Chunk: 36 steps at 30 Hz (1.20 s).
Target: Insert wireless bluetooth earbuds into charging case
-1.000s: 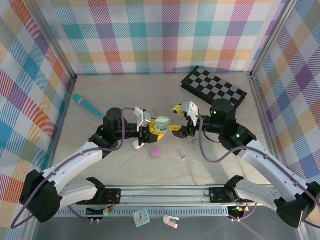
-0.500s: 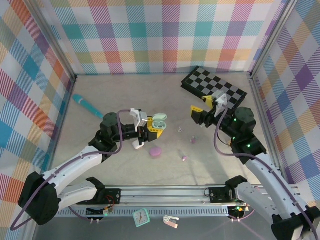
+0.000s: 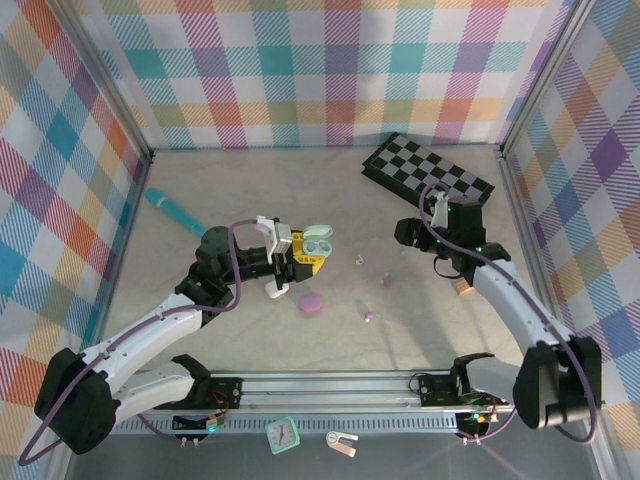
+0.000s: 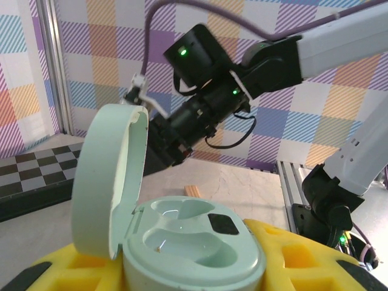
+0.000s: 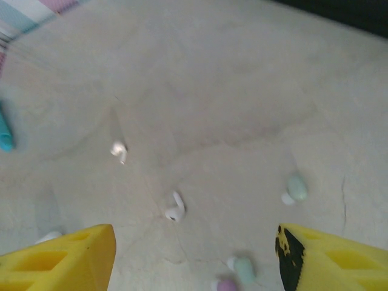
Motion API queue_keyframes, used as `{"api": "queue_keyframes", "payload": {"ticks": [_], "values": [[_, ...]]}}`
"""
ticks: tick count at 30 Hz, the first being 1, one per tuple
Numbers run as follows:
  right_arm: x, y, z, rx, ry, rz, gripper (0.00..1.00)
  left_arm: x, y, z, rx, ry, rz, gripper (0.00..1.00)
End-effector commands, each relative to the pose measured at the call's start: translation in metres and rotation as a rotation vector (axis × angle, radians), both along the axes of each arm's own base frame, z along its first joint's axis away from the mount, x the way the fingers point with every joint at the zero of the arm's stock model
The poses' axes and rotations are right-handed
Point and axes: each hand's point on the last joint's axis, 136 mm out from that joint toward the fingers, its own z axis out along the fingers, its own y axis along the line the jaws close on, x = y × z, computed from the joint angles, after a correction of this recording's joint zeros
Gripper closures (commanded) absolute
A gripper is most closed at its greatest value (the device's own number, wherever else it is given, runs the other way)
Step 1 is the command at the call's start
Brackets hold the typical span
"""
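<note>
While the left gripper (image 3: 302, 262) is clamped on the base of the mint-green charging case (image 4: 194, 239), the lid (image 4: 106, 182) stands hinged open and the two moulded sockets face upward. The right gripper (image 5: 195, 245) is released and grasps nothing, its yellow fingers (image 5: 66, 254) spread apart above the table (image 5: 212, 91). Loose earbuds lie on the table ahead of it: a white earbud (image 5: 175, 209) just ahead of the gap, a second white earbud (image 5: 119, 150) farther off, and a mint earbud (image 5: 296, 187) just ahead of the other finger, all well apart from the held case.
</note>
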Motion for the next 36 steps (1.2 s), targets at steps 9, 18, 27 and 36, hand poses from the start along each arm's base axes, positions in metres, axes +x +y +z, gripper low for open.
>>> {"api": "queue_keyframes", "payload": {"ticks": [9, 18, 27, 36], "values": [[0.041, -0.007, -0.060, 0.139, 0.285, -0.010, 0.41, -0.003, -0.006, 0.001, -0.021, -0.037, -0.045, 0.64], [0.063, -0.012, -0.097, 0.135, 0.354, -0.021, 0.46, -0.003, -0.007, 0.001, -0.010, -0.048, -0.055, 0.64], [0.056, -0.005, -0.121, 0.166, 0.410, 0.013, 0.47, -0.004, -0.008, -0.003, 0.003, -0.049, -0.063, 0.64], [0.048, 0.001, -0.121, 0.188, 0.422, 0.055, 0.54, -0.005, -0.008, -0.003, 0.007, -0.047, -0.066, 0.64]]}}
